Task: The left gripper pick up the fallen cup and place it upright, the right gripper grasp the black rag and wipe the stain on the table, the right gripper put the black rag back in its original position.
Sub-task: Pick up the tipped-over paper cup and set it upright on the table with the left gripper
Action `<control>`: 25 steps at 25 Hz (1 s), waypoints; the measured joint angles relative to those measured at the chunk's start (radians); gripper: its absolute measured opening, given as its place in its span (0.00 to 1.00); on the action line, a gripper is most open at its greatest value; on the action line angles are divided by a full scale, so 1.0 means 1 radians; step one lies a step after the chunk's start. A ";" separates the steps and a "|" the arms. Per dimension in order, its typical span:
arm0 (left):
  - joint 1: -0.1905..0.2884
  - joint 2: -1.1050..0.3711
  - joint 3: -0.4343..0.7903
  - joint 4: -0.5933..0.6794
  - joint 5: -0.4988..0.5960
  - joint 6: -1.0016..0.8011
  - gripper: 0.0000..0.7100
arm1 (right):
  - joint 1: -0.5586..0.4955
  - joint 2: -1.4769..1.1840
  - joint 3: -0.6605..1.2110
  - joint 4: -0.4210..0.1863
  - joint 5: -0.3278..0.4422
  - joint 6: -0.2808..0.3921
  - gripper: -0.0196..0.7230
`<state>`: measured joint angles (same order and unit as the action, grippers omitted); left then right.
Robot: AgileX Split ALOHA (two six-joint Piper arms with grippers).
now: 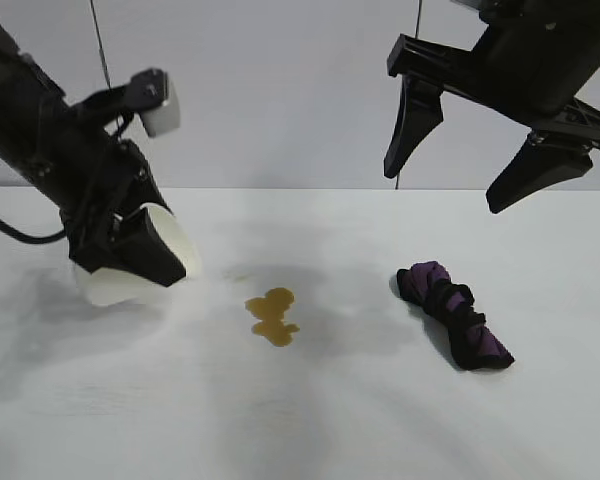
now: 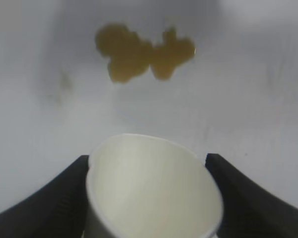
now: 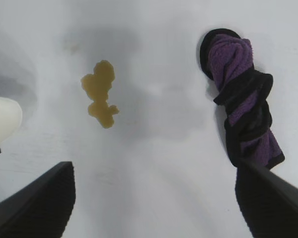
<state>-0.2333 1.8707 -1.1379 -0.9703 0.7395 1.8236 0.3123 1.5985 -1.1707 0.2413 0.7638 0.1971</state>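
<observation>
A: Which step is running?

B: The left end effector [image 1: 130,262] is clenching the cup [image 1: 145,258], tilted, low over the desk [image 1: 310,420]; next it needs righting and setting down.

A: The right end effector [image 1: 460,165]?

B: It is hanging released, rag [image 1: 452,313] below, stain [image 1: 272,316] between both.

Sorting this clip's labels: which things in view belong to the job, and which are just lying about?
Part of the job:
- left tool, closed on the cup, which is tilted
- right tool, open, hovering above the purple-and-black rag
- the stain, unwiped, between cup and rag
- the table

Just lying about:
- nothing; only a cable trails off the left arm
</observation>
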 joint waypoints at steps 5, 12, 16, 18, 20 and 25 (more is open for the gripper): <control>0.121 -0.001 0.035 -0.291 0.127 0.216 0.64 | 0.000 0.000 0.000 0.005 0.000 0.000 0.84; 0.154 0.000 0.203 -0.685 0.234 0.666 0.64 | 0.000 0.000 0.000 0.009 0.001 0.000 0.84; 0.154 0.063 0.232 -0.716 0.350 0.756 0.64 | 0.000 0.000 0.000 0.014 0.001 0.000 0.84; 0.154 0.130 0.232 -0.721 0.393 0.773 0.64 | 0.000 0.000 0.000 0.017 0.001 -0.001 0.84; 0.154 0.186 0.232 -0.724 0.394 0.786 0.64 | 0.000 0.000 0.000 0.018 0.003 -0.001 0.84; 0.154 0.257 0.232 -0.728 0.393 0.865 0.64 | 0.000 0.000 0.000 0.021 0.022 -0.001 0.84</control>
<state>-0.0796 2.1279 -0.9056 -1.6979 1.1324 2.6885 0.3123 1.5985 -1.1707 0.2624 0.7854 0.1959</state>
